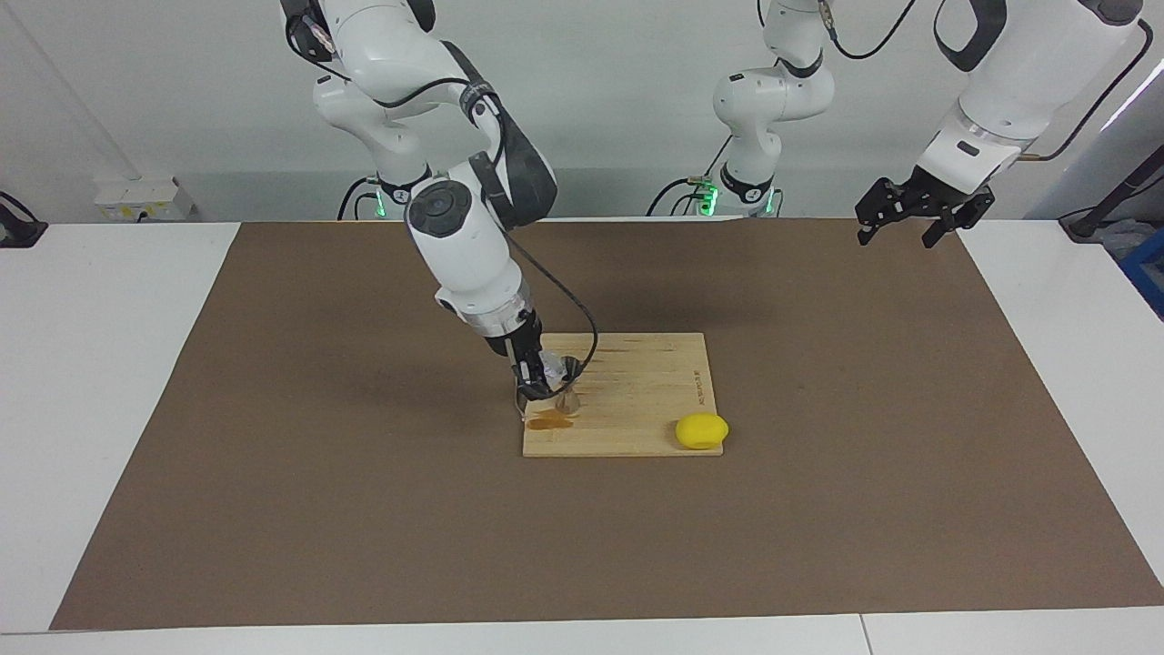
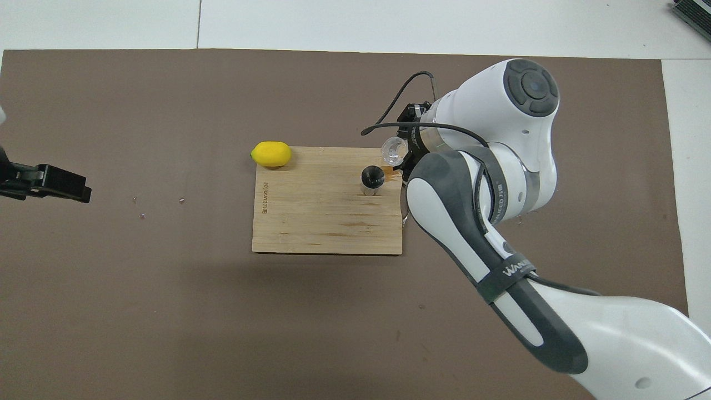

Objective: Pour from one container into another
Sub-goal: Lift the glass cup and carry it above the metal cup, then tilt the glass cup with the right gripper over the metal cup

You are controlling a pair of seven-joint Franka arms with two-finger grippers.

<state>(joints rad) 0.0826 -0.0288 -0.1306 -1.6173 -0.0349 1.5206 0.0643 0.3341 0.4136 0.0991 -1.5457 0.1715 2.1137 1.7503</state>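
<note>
The right gripper [image 1: 538, 375] clamps the glass tumbler [image 2: 393, 150] — tipped beside the jigger [image 2: 372, 179]. The left gripper [image 1: 912, 218] waits, fingers spread — over the table's [image 1: 818, 509] end.

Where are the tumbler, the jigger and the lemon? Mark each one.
tumbler [image 2: 393, 150], overhead view, on its clear round body.
jigger [image 2: 372, 178], overhead view, on its open top cup.
lemon [image 1: 701, 430], facing view, on the middle of its yellow skin.

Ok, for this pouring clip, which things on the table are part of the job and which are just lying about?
Part of the job:
- glass tumbler, held by the right gripper beside the jigger
- metal jigger, upright on the cutting board

Lying about:
- lemon, at the board's corner
- brown spill on the board
- left gripper, open, waiting at the left arm's end
</note>
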